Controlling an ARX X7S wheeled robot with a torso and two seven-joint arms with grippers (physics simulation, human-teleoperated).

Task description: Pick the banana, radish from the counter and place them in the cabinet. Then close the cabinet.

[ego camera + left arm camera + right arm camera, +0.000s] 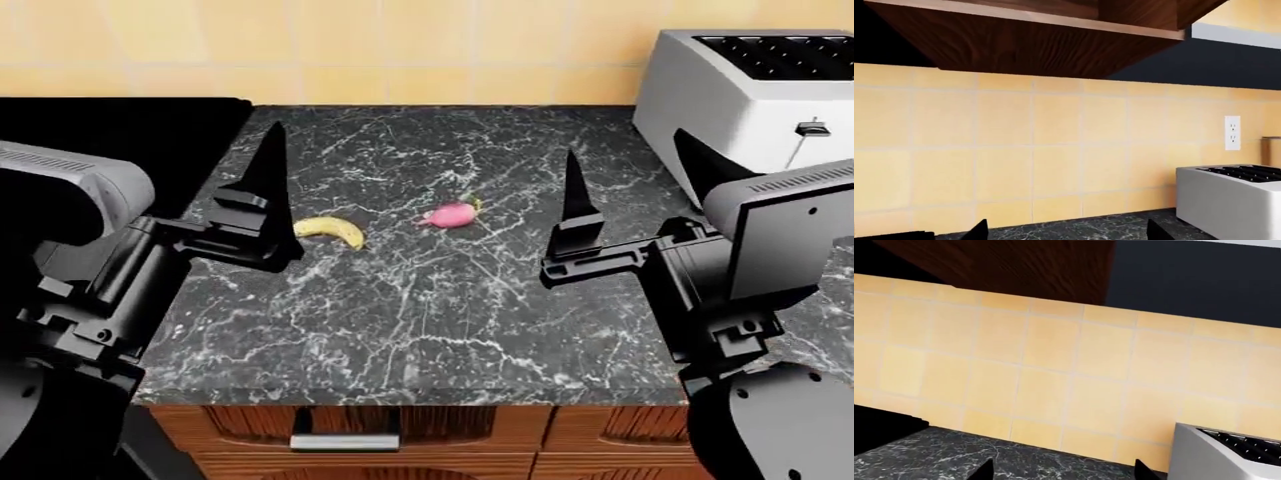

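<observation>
Head view alone shows the fruit: the banana [330, 231] lies flat on the dark marble bench [441, 330], and the radish [451, 213] lies just to its right, near it but apart, its root tail pointing toward the banana. The left claw [262, 205] hovers beside the banana with a dark finger pointing up; its second finger is hidden, so I cannot tell how wide it stands from here. The right claw [627, 200] hangs well right of the radish, its two fingers spread far apart, holding nothing. A white toaster [747, 90] sits at the bench's back right corner, and a black stovetop [120, 125] adjoins the bench on the left.

Left wrist view adds what the head camera misses (everything above the bench): the brown wooden cabinet [1034, 45] overhead and a white wall outlet [1232, 132] near the toaster. Two dark fingertips [981, 231] sit far apart at the frame edge, so the left claw is wide and empty.

Right wrist view shows tiles, toaster, and the cabinet's underside; neither wrist view shows banana or radish.
</observation>
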